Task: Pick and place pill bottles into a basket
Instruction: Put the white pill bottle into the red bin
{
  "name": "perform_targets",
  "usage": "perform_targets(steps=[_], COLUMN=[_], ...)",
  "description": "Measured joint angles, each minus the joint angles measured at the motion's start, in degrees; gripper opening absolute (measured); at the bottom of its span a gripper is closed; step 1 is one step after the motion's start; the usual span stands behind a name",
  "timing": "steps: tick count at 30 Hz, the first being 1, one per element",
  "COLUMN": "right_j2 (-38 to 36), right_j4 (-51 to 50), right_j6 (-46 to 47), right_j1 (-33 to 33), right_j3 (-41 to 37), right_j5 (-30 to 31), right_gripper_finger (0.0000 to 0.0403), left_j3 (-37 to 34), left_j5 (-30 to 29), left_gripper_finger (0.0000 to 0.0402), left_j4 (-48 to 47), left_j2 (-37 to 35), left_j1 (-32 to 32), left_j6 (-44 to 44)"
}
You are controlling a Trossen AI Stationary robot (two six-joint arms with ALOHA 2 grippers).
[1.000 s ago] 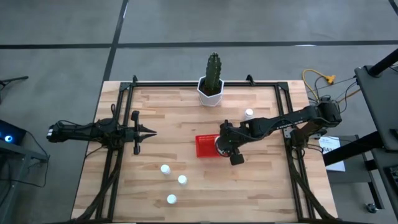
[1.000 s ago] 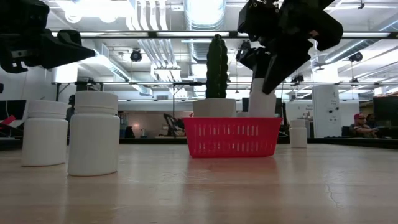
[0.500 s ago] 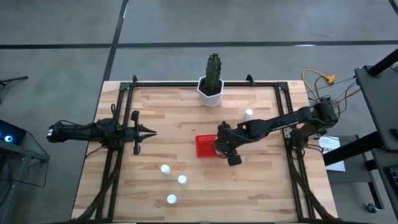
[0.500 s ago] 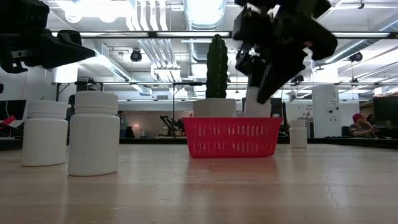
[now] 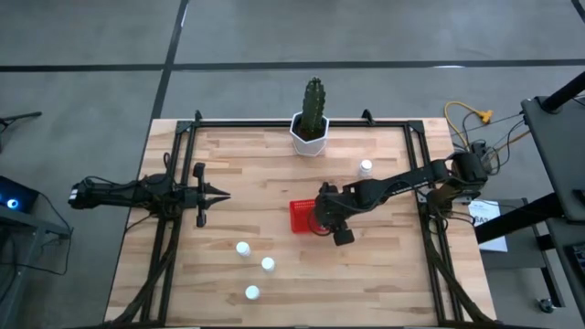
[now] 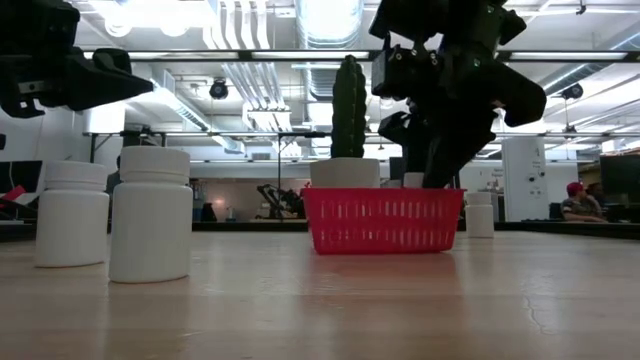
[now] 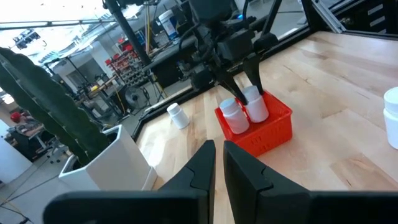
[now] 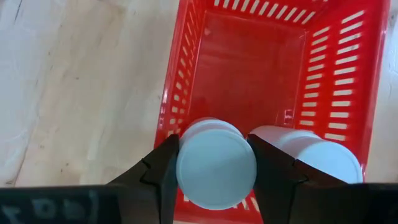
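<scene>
The red basket [image 5: 300,217] stands mid-table and also shows in the low view [image 6: 385,220] and the right wrist view [image 8: 249,68]. My right gripper [image 5: 324,216] is above it, shut on a white pill bottle [image 8: 216,163] lowered inside the basket. A second bottle [image 8: 311,158] stands in the basket beside it. Three bottles [image 5: 242,248] [image 5: 268,264] [image 5: 251,292] stand on the table near the front, and one [image 5: 366,167] stands far right. My left gripper [image 5: 222,193] waits shut at the table's left. My right gripper pinches the bottle by its round cap [image 8: 186,163], one finger on each side. The fingers [image 6: 440,150] come from above, pointing down into the basket. The bottle stands upright, its lower part inside the basket; whether it rests on the floor is hidden.
A cactus in a white faceted pot [image 5: 311,132] stands at the far edge, behind the basket. Black frame rails [image 5: 169,247] run along the table's left and right sides. Bare wood lies to the right of the basket.
My right gripper has gone down with the bottle, still shut on it. The bottle, held above the basket's rim before, now sits down inside the basket. The basket has shifted slightly in the low view.
</scene>
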Motion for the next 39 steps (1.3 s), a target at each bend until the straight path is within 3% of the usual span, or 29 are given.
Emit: perform_targets(steps=[11, 22, 39], right_j2=[0.0, -0.1, -0.1], right_j4=[-2.5, -2.8, 0.4], right_j6=[-0.7, -2.1, -5.6], right_j1=[0.0, 0.0, 0.0], right_j3=[2.4, 6.3, 5.3], right_j5=[0.0, 0.0, 4.6], right_gripper_finger=[0.0207, 0.0200, 0.0188], left_j3=[0.0, 0.0, 0.0], left_j5=[0.0, 0.0, 0.0], left_gripper_finger=[0.0015, 0.0015, 0.0015], left_j4=[0.0, 0.0, 0.0], left_j2=[0.0, 0.0, 0.0], left_j1=[0.0, 0.0, 0.0], left_j6=[0.0, 0.0, 0.0])
